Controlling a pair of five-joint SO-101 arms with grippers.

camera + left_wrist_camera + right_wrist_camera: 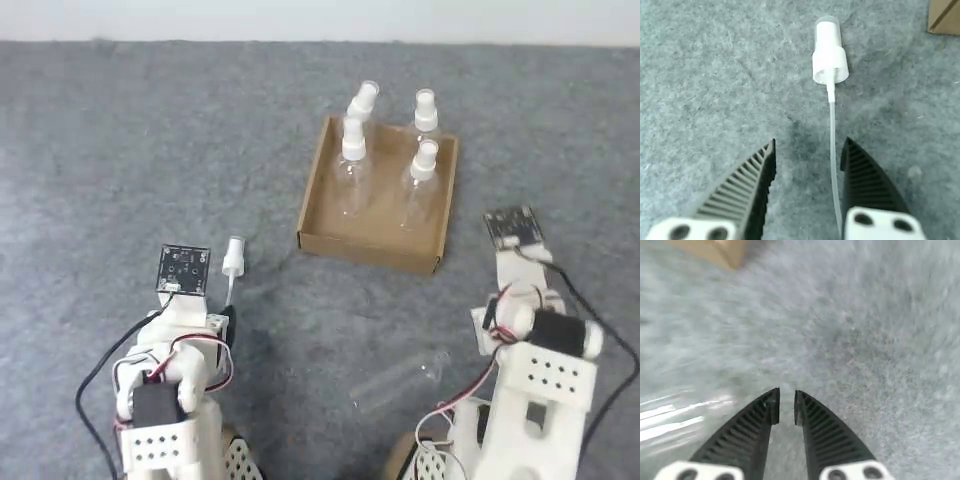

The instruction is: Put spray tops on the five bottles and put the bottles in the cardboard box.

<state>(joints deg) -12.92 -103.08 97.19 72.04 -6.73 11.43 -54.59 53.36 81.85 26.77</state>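
A white spray top (829,55) lies on the grey carpet, its thin tube running back between my left gripper's (807,150) open fingers, close to one finger (860,175). From above, that spray top (233,260) lies just ahead of the left gripper (224,315). A clear bottle (400,378) without a top lies on its side between the two arms, and it shows beside my right gripper (786,402) as a glassy streak (670,415). The right gripper is shut to a narrow slit, holding nothing. The cardboard box (320,190) holds several bottles with white tops (353,140).
One capped bottle (362,100) leans over the box's far rim. A corner of the box (725,252) shows ahead of the right gripper. Cables trail from both wrist cameras. Bare carpet spreads left of the box.
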